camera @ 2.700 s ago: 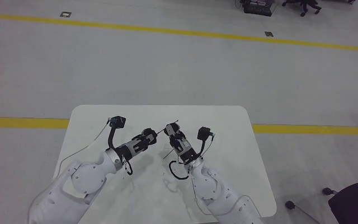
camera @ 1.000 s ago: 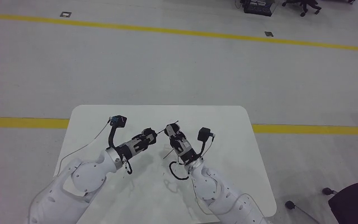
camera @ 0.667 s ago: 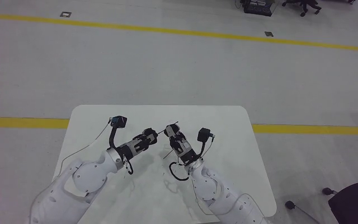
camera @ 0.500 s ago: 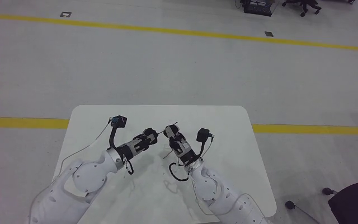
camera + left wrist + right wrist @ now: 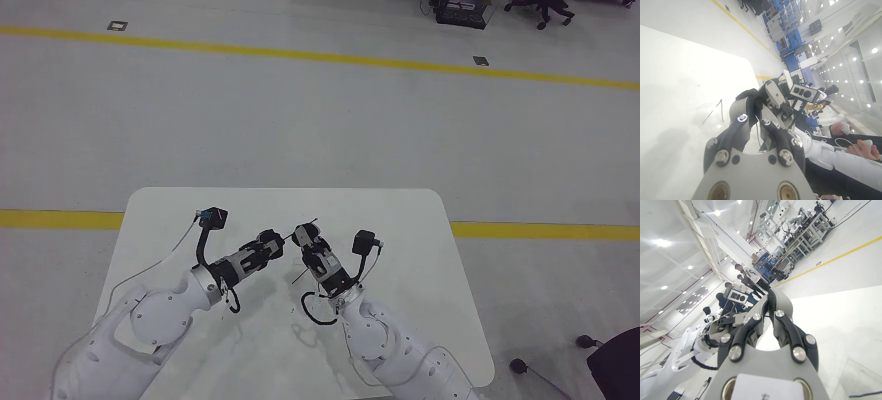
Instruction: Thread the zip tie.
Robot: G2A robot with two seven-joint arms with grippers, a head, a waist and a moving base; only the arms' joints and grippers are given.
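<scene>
left gripper (image 5: pixel 277 240), right gripper (image 5: pixel 301 236) clamped thin black plastic zip tie (image 5: pixel 769 289)
likely light, springy; best gripped near its tip

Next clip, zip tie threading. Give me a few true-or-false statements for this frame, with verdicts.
1. The left gripper and the right gripper are close together above the table. True.
2. The right gripper's fingers are wide open. False: they are shut on the zip tie.
3. The zip tie is yellow. False: it is black.
4. The table is white with rounded corners. True.
</scene>
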